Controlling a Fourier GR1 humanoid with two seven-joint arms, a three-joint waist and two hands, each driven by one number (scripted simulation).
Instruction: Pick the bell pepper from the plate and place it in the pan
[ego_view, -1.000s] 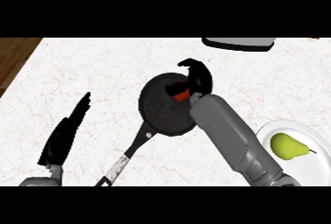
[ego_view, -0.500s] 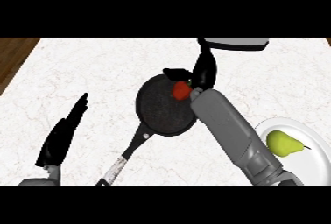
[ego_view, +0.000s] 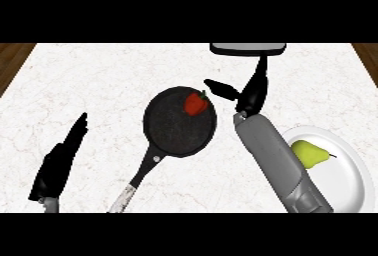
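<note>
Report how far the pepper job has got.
Done: the red bell pepper lies inside the black pan, near its far right rim. The right hand is open beside the pan, holding nothing. The plate holds only a green pear. The left hand rests open at the lower left. Nothing looks left except pulling the right arm back.

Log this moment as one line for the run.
bell pepper: in pan, far-right side | right hand: open, beside pan | left hand: open, resting left | pear: on plate
</note>
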